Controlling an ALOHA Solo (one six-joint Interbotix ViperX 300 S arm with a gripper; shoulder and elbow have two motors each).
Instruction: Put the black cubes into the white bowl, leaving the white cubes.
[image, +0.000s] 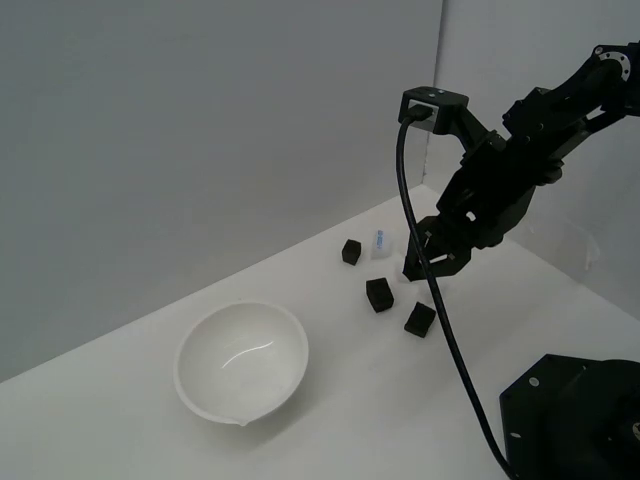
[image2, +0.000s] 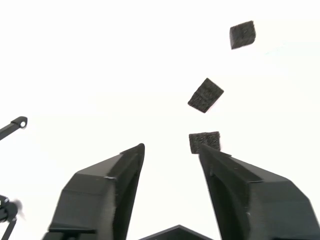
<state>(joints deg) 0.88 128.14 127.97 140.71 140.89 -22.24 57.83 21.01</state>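
Three black cubes (image: 351, 251) (image: 379, 294) (image: 420, 319) lie on the white table, towards the exterior view's right. They also show in the wrist view (image2: 242, 34) (image2: 205, 95) (image2: 204, 141). The white bowl (image: 242, 362) stands empty at the exterior view's left. One white cube (image: 381, 243) with a blue mark sits beside the far black cube; other white cubes cannot be made out. My gripper (image: 425, 268) (image2: 171, 149) is open and empty, low over the table. The nearest black cube lies just beyond one fingertip (image2: 210, 155), outside the jaws.
A thick black cable (image: 440, 340) hangs from the wrist camera down across the front. The arm's black base (image: 575, 420) stands at the exterior view's lower right. Grey walls close the table at the back.
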